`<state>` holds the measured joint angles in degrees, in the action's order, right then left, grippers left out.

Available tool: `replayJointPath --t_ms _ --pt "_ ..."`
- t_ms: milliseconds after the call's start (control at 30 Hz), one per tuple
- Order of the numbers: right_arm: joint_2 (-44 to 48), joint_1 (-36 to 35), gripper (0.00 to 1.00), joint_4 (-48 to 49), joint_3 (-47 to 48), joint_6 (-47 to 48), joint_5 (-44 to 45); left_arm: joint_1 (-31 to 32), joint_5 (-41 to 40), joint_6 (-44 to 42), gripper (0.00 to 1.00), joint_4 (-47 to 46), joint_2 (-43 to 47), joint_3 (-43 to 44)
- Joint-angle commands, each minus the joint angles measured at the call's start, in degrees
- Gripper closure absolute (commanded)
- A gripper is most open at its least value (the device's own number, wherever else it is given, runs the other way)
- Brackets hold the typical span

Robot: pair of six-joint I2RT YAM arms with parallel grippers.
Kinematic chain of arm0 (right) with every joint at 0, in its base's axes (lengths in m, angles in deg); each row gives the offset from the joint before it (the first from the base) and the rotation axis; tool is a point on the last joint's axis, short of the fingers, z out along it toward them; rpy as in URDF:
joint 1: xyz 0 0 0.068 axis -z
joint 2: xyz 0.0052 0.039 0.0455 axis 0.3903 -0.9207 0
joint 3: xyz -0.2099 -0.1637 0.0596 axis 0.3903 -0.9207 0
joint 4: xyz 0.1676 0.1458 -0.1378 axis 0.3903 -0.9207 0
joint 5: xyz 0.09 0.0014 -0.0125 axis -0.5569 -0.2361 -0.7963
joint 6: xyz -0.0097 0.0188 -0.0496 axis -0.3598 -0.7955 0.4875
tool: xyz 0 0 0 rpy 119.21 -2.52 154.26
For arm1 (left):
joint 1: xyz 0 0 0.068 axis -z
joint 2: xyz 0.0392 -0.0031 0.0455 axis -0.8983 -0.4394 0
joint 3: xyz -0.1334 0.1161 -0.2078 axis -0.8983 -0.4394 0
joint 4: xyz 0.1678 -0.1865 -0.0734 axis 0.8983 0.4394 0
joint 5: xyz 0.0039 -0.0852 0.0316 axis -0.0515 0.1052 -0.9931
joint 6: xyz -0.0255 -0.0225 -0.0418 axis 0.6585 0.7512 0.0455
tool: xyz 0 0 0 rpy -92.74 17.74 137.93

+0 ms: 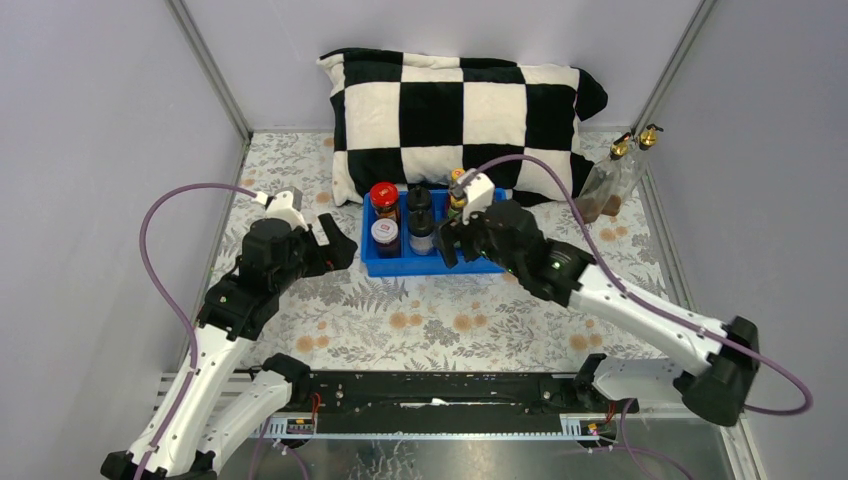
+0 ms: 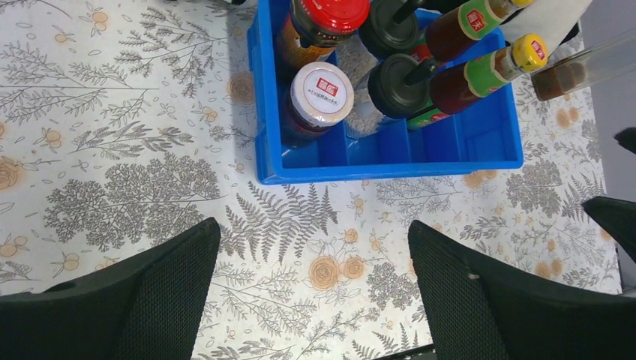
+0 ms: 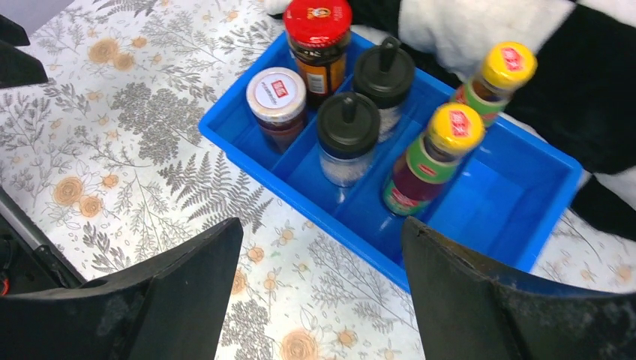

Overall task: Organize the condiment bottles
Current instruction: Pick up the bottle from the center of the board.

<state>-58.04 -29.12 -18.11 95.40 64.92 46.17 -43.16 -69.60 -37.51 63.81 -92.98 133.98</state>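
Note:
A blue tray (image 1: 430, 265) holds a red-lidded jar (image 1: 384, 195), a white-lidded jar (image 1: 385, 236) and two black-capped jars (image 1: 421, 230) standing upright. In the right wrist view two yellow-capped sauce bottles (image 3: 454, 131) stand in the third compartment, and the rightmost compartment is bare. Two gold-spouted glass bottles (image 1: 622, 170) stand together at the back right corner. My right gripper (image 3: 322, 229) hovers open over the tray's front rim (image 3: 337, 231), holding nothing. My left gripper (image 2: 313, 240) is open and empty over the cloth, just left of the tray (image 2: 390, 171).
A black-and-white checked pillow (image 1: 460, 110) lies right behind the tray. Grey walls with metal frame posts close in the floral-patterned table on three sides. The gold-spouted bottles lean near the right wall.

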Motion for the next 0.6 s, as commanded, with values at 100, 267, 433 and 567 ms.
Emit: replayJointPath --t_ms 100,267,433,567 --pt "12.6 -0.2 0.14 -4.7 -7.2 -2.6 8.9 -0.5 2.8 -1.3 0.01 -4.5 0.1 -1.4" --pt "18.4 -0.1 0.11 -6.7 -9.9 -4.7 13.2 -0.5 4.9 -1.1 0.01 -7.2 -1.1 -2.9" --pt "19.8 -0.1 0.09 -8.0 -10.9 -6.0 17.0 -0.5 6.5 -0.7 0.01 -12.5 -1.4 -4.9" --pt "20.2 0.4 0.06 -8.2 -11.7 -6.8 20.0 -0.5 8.2 -0.7 0.01 -15.3 -2.3 -4.6"
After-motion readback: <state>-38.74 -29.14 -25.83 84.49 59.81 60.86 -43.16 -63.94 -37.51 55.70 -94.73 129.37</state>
